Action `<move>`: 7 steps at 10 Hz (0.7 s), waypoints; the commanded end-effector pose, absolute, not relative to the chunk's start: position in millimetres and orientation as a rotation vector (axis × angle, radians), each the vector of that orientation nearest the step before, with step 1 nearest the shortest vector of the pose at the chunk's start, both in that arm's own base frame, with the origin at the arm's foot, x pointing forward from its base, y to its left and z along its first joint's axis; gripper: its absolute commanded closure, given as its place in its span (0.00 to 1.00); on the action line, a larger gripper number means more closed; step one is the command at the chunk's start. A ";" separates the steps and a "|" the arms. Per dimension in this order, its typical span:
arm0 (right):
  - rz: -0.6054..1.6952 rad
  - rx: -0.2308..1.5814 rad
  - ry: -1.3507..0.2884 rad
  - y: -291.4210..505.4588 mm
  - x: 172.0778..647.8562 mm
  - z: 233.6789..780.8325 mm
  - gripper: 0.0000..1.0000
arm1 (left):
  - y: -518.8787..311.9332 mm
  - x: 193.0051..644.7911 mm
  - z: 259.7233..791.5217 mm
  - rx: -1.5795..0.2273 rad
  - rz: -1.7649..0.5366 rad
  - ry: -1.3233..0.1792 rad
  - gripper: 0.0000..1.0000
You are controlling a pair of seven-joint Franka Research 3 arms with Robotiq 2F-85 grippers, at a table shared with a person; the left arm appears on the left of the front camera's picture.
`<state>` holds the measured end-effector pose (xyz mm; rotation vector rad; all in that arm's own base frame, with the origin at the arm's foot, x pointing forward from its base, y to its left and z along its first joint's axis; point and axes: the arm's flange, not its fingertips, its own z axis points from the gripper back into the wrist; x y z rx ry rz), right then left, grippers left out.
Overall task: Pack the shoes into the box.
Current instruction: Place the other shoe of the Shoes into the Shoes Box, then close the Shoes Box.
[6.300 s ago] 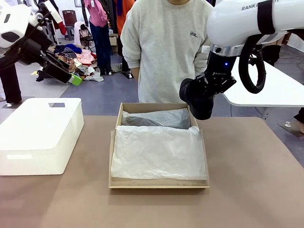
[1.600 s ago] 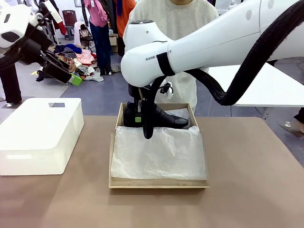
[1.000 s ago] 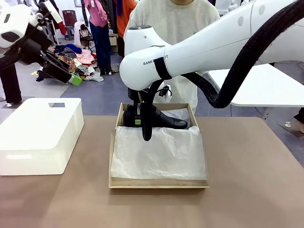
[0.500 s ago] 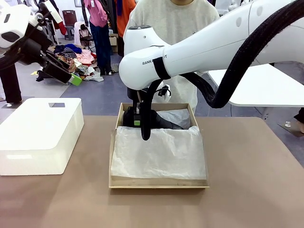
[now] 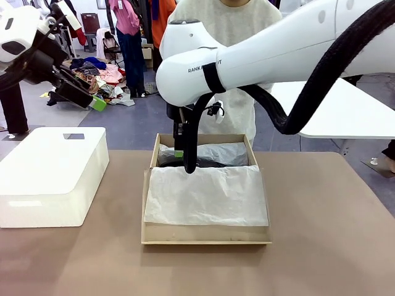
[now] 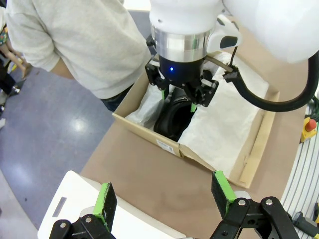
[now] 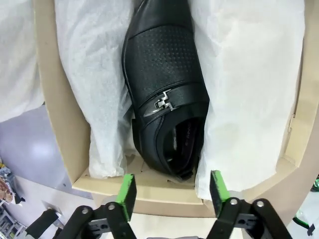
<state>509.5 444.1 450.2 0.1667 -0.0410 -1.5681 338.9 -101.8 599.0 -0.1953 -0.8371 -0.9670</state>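
Observation:
One black glossy shoe (image 7: 167, 99) with a small silver buckle lies on its sole in the far part of the tan cardboard box (image 7: 55, 99), between folds of white tissue paper (image 7: 249, 74). My right gripper (image 7: 171, 194) hangs open just above the shoe's heel end, with nothing between its fingers. In the front view the right gripper (image 5: 185, 157) is over the box's (image 5: 207, 235) far left corner, and the shoe (image 5: 207, 163) shows as a dark strip. My left gripper (image 6: 164, 196) is open and raised high at the left, away from the box (image 6: 149, 137).
A white rounded plastic box (image 5: 52, 172) stands on the table's left side. A person in a light grey sweatshirt (image 5: 216, 61) stands right behind the cardboard box. Bare brown tabletop (image 5: 327, 234) lies to the right and in front.
My right gripper has opened and let go of the shoe, then risen slightly. The shoe has sunk down into the box's far part. The left arm has not moved.

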 end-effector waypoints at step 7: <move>-1.568 0.165 -0.050 440.2 502.8 467.5 0.00 | -101.3 338.5 600.0 -0.205 -0.972 -0.837 0.00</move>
